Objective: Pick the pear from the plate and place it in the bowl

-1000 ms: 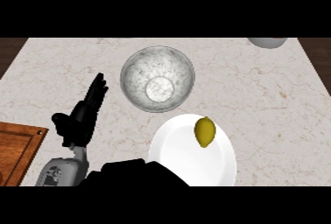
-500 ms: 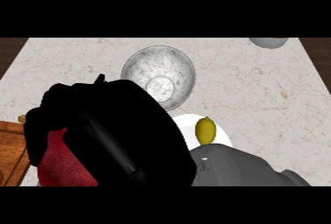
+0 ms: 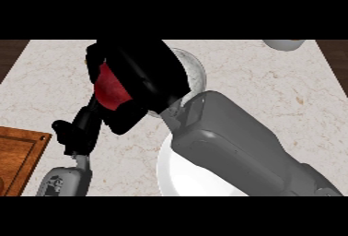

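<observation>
- The right hand fills the upper middle of the head view as a dark mass close to the camera. It is closed round the red pear.
- It sits over the left and middle of the bowl, of which only a right-hand sliver of rim and wall shows.
- Its grey right forearm runs down to the lower right and crosses most of the plate.
- The pear is partly visible in the right hand. The bare crescent of plate that shows carries no fruit.
- The left hand rests at the lower left with straight fingers pointing up and holds nothing. Their tips are lost behind the right hand.
- Judged as a pear, the fruit should be light, firm and smooth-skinned. It is rounded enough to roll or slip, so a grasp round its wide lower belly looks safer than one at the narrow neck.
- The bowl looks thin and may slide, so setting the pear in low would suit it.
- Further out on the table are a wooden board at the left edge and a pale vessel at the top right, both well apart from the work.
</observation>
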Tool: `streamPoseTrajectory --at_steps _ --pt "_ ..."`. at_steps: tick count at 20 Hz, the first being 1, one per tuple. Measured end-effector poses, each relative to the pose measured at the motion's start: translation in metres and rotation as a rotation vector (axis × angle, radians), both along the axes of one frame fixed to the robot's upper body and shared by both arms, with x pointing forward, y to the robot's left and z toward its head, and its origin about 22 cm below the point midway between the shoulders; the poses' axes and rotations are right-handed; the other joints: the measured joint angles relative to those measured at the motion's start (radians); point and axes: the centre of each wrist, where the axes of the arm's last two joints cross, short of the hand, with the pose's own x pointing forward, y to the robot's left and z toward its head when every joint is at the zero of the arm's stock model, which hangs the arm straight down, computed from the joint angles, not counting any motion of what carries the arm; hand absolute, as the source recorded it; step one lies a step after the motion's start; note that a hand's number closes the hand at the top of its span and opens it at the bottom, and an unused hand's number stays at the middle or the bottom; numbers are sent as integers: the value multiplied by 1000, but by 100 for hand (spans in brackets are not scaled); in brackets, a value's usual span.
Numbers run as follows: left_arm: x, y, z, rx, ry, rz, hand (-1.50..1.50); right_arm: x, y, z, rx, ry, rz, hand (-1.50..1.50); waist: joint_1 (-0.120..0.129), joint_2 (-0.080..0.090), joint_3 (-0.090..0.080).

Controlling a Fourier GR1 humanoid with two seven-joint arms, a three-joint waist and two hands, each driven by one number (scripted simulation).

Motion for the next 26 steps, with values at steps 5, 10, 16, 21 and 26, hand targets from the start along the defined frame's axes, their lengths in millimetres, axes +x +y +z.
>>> streamPoseTrajectory --at_steps 5,10,16,21,26 --pt "-3 -6 0 0 -7 -4 0 41 -5 -35 -29 -1 -53 150 3 1 0" --pt "-3 -3 1 1 -3 -5 0 76 -18 -66 -72 -8 -96 150 6 3 0" --pt "-3 -3 0 7 -12 -9 0 103 -37 -104 -106 117 -103 -150 15 6 0" --pt "-3 -10 -1 6 -12 -18 0 116 -50 -126 -105 261 -26 -150 21 9 1" --pt "1 -12 2 6 -11 -16 0 124 -63 -133 14 309 65 -150 22 9 1"
